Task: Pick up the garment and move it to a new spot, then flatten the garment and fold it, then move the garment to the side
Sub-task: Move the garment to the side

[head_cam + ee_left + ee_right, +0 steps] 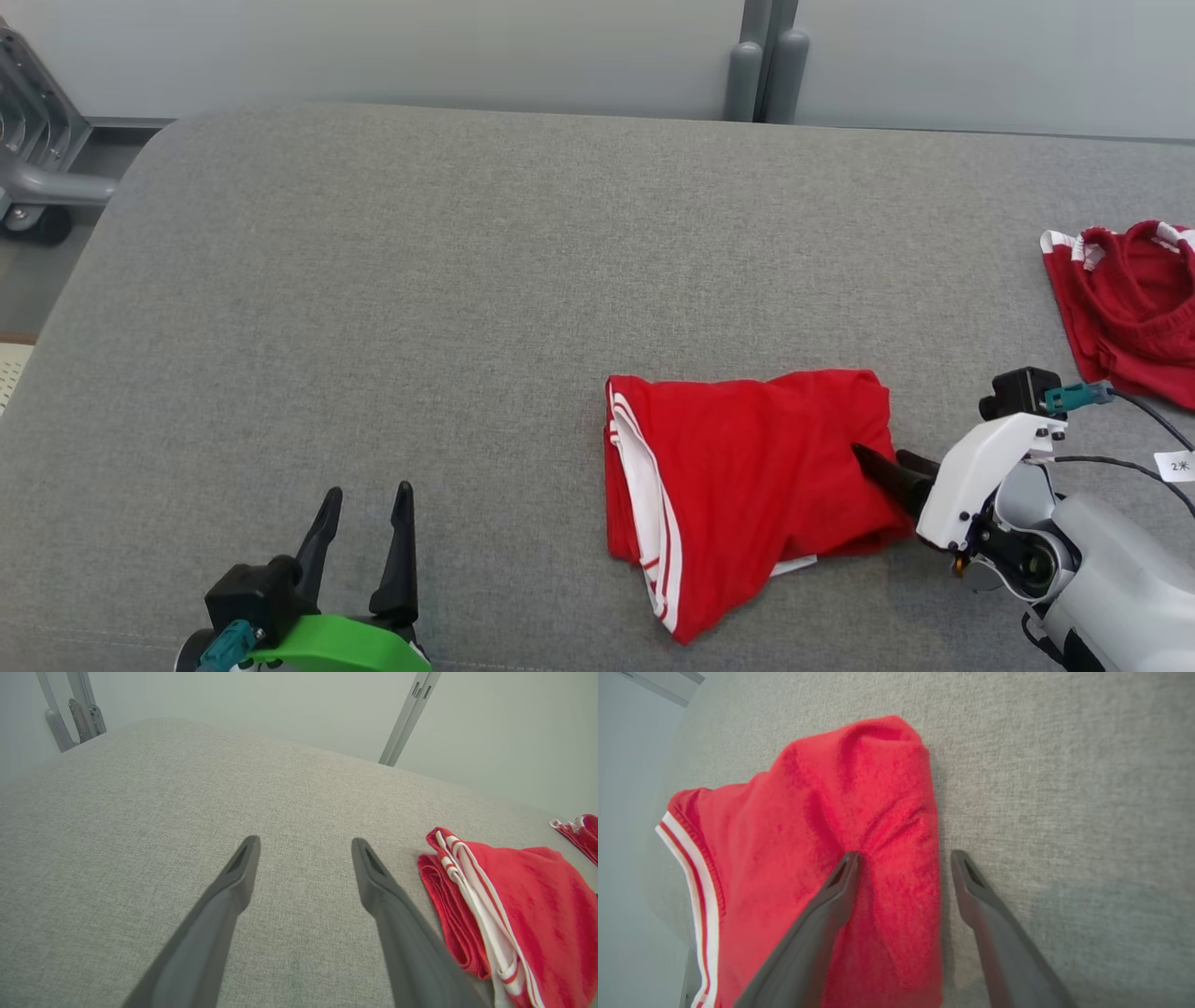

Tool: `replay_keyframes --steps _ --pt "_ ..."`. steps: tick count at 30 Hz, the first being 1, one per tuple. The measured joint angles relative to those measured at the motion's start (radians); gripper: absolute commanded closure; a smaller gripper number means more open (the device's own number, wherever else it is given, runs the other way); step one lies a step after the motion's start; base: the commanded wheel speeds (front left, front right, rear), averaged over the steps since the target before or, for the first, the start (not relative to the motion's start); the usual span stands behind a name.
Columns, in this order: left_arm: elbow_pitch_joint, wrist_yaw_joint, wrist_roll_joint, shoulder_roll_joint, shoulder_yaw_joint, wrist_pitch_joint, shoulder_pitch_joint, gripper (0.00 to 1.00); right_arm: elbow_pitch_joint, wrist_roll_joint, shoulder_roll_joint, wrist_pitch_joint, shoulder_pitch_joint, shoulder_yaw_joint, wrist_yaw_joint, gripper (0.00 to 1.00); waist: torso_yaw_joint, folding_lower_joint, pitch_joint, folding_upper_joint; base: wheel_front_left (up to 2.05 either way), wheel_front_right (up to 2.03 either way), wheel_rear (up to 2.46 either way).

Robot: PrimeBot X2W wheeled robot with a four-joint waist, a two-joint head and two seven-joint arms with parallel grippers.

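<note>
While your left gripper (pixel 367 492) waits near you on the left, its jaws spread and holding nothing, it is well apart from the red garment (pixel 747 476). Your right gripper (pixel 882 457) is the closer one. It sits at the garment's right end with its jaws spread wide, pinching nothing. One finger (pixel 831 896) lies on top of the cloth. The other rests on the bare worktop (pixel 467 280) just beside it, so the right edge sits between them.

The garment lies long from left to right, with white stripes (pixel 644 485) at its left end. Its near tip is close to the worktop's near edge. You have lots of bare room to the left and far side. Far right lies a second red garment (pixel 1130 299), so steer away from it.
</note>
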Motion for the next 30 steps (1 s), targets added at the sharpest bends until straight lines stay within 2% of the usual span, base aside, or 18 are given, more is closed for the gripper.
replay_keyframes --steps 4,5,6,7,17,30 --pt "0.000 0.000 0.000 0.000 0.000 0.000 0.000 0.00 0.009 0.004 0.002 0.017 -0.005 0.007 0.006 0.00 0.004 0.0000 0.004 0.0000 0.00 0.00 0.00" --pt "0.000 0.000 0.000 0.000 0.000 0.000 0.000 0.00 0.010 0.004 0.002 0.021 -0.007 0.009 0.006 0.12 0.005 0.0000 0.005 0.0000 0.00 0.00 0.00" --pt "0.000 0.000 0.000 0.000 0.000 0.000 0.000 0.00 0.011 0.004 0.002 0.021 -0.010 0.010 0.006 0.71 0.005 0.0000 0.006 0.0000 0.00 0.00 0.00" --pt "0.000 0.000 0.000 0.000 0.000 0.000 0.000 0.00 0.012 0.004 0.003 0.021 -0.014 0.010 0.006 1.00 0.006 0.0000 0.007 0.0000 0.00 0.00 0.00" --pt "0.000 0.002 0.000 0.000 0.024 0.000 -0.001 0.00 0.024 0.001 -0.012 -0.007 -0.076 -0.016 0.009 1.00 -0.016 0.0000 0.008 0.0000 0.00 0.00 0.00" --pt "-0.004 0.003 -0.002 -0.001 0.030 -0.002 0.000 0.00 0.024 -0.017 -0.138 -0.030 -0.138 -0.069 0.015 1.00 -0.089 0.0000 -0.007 0.0000 0.00 0.00 0.00"
